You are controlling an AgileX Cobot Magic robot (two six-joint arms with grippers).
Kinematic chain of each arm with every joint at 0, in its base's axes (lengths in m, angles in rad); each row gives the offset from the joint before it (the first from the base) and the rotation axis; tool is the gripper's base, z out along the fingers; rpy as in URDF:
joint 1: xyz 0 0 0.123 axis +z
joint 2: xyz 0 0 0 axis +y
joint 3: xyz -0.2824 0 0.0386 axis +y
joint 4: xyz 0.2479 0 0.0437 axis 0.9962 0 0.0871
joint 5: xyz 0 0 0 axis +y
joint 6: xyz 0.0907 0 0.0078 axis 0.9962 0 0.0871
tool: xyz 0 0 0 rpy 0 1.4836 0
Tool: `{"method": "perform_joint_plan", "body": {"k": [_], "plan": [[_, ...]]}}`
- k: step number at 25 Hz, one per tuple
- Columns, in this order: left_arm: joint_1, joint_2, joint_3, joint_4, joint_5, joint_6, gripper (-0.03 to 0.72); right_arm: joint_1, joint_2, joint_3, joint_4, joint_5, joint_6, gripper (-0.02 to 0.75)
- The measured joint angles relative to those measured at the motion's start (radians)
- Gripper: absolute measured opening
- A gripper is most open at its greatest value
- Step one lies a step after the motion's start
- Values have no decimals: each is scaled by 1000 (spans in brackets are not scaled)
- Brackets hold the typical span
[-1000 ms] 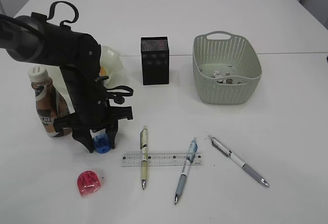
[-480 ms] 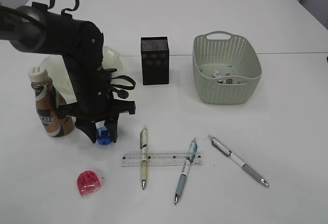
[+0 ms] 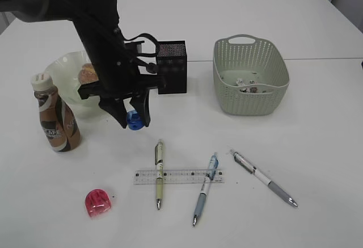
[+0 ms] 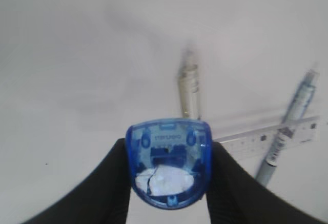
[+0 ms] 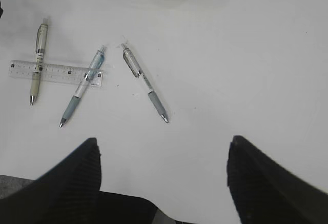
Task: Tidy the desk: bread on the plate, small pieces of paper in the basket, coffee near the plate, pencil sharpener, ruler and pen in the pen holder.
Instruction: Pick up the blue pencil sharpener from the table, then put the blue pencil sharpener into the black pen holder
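The blue pencil sharpener (image 4: 169,163) is small, light hard plastic, kinda slick, so pinching it across the flat sides like this makes sense. The left pincer (image 3: 131,117) is clamped on it, up off the surface, just left and in front of the pen holder (image 3: 171,66) toward the back middle. Looks like shavings inside, hard to say from the blurry wrist view. The right pincer (image 5: 163,180) hangs wide open, holding nothing, over bare table near the front edge.
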Motion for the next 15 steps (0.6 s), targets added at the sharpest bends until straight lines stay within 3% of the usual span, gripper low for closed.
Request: {"method": "perform_joint_plan", "body": {"k": [4, 9, 15], "plan": [[0, 0, -53, -44, 2, 24, 293, 0, 0, 0, 0, 0, 2, 561], [0, 0, -99, -12, -4, 63, 293, 0, 0, 0, -14, 0, 4, 561], [0, 0, -111, 15, -229, 129, 293, 0, 0, 0, -53, 0, 4, 561]]}}
